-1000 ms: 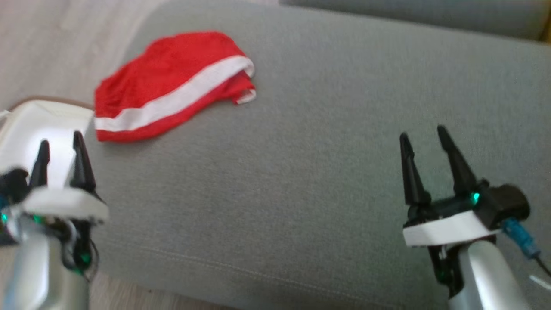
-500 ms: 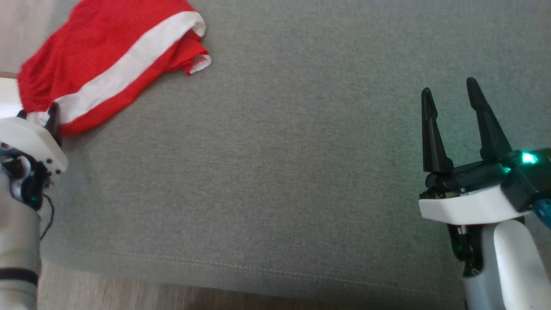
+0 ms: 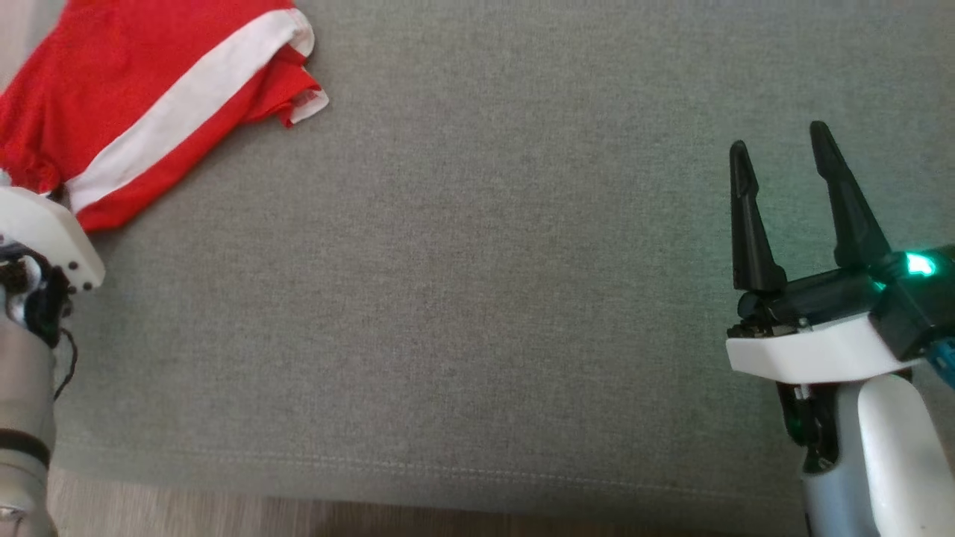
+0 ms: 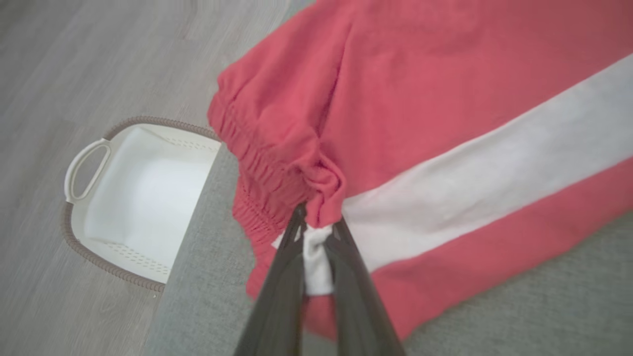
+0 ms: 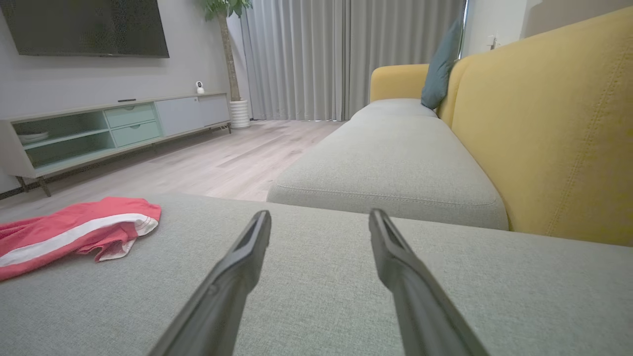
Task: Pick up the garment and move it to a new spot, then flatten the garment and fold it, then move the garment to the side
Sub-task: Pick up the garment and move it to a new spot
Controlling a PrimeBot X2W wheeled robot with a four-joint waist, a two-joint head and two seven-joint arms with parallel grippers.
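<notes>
The garment (image 3: 149, 97) is red with a broad white stripe and lies crumpled at the far left of the grey sofa cushion (image 3: 477, 298). In the left wrist view my left gripper (image 4: 316, 225) is shut on the garment (image 4: 445, 123), pinching its gathered waistband edge where the white stripe ends. In the head view the gripper's white housing (image 3: 45, 239) sits at the garment's near left corner and hides the fingers. My right gripper (image 3: 780, 142) hovers open over bare cushion far to the right, with nothing between its fingers (image 5: 247, 247). The garment (image 5: 64, 232) lies well to its left.
A white laundry basket (image 4: 143, 198) with a brown rim stands on the wooden floor just beyond the cushion's left edge. The cushion's front seam and the floor (image 3: 186, 514) run along the bottom. A yellow sofa back (image 5: 559, 123) rises on the right; a TV stand (image 5: 99, 128) lines the far wall.
The head camera has swung, shifting the whole picture. My left gripper has reached the garment's near corner and closed on the waistband. The right gripper stays open.
</notes>
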